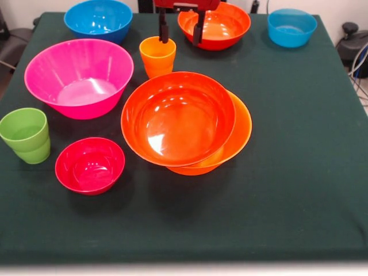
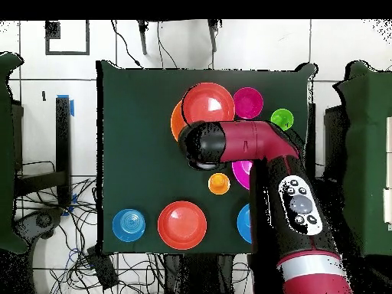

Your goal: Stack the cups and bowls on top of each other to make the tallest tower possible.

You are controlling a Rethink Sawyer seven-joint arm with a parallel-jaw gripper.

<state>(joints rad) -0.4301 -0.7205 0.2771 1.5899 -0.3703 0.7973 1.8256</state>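
My gripper (image 1: pixel 181 31) hangs at the top edge of the front view, open and empty, its two dark fingers (image 1: pixel 164 29) apart above the orange cup (image 1: pixel 157 56) and in front of a red-orange bowl (image 1: pixel 214 26). The tower is a red-orange bowl (image 1: pixel 178 118) resting off-centre in the widest orange bowl (image 1: pixel 238 138) at the table's middle. The pink bowl (image 1: pixel 79 77), the crimson bowl (image 1: pixel 89 165) and the light green cup (image 1: pixel 26 135) stand to the left. In the overhead view my arm (image 2: pixel 253 142) hides the gripper and reaches to the tower's red-orange bowl (image 2: pixel 208 103).
A large blue bowl (image 1: pixel 98 20) stands at the back left and a small blue bowl (image 1: pixel 291 27) at the back right. The dark green table (image 1: pixel 299 172) has open cloth at the right and front. Cables and chairs lie round the table in the overhead view.
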